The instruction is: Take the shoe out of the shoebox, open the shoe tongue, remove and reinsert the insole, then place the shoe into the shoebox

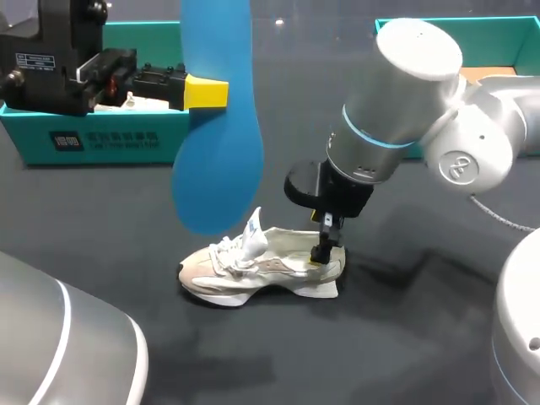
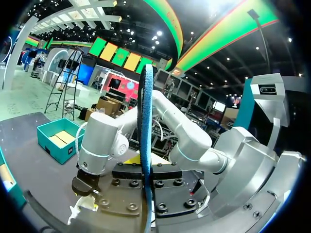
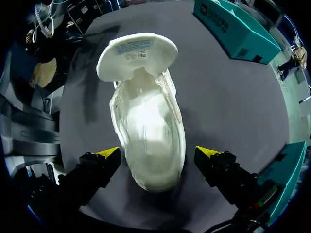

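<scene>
The left gripper is clenched on the long blue foam insole, holding it upright above the dark table. The white-and-beige mesh sneaker stands on that table. The right gripper straddles its heel, jaws spread wide and seemingly not touching.
</scene>
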Tool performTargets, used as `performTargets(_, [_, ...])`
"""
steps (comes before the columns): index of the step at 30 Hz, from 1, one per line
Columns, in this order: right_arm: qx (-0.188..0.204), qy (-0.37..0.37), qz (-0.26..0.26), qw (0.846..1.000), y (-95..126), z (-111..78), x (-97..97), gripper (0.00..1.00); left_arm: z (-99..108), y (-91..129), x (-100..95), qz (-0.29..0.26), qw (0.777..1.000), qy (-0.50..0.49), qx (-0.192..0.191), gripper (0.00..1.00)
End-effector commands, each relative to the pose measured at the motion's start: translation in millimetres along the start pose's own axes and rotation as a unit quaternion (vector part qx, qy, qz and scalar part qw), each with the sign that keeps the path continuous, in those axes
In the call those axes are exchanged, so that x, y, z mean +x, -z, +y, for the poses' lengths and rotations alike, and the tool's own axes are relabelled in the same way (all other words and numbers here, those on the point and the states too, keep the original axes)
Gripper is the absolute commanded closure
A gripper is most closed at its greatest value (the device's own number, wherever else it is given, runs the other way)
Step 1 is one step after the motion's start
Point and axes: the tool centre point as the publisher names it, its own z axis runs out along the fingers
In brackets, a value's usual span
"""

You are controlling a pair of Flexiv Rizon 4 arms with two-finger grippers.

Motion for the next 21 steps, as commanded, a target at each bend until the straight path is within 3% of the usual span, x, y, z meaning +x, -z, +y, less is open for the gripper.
performTargets(1, [0.055,-0.003,-0.004,0.998,0,5.9,0.1,0.00,-2,-1,-1.2,0.001,1.000,0.000,-0.002,1.00])
performTargets(12, [0.065,-0.005,-0.016,0.998,3,12.2,-0.4,0.00,-2,-1,-1.2,0.001,1.000,0.000,-0.002,1.00])
performTargets(21, [0.071,0.004,-0.021,0.997,8,25.1,-13.1,0.00,-2,-1,-1.2,0.001,1.000,0.000,-0.002,1.00])
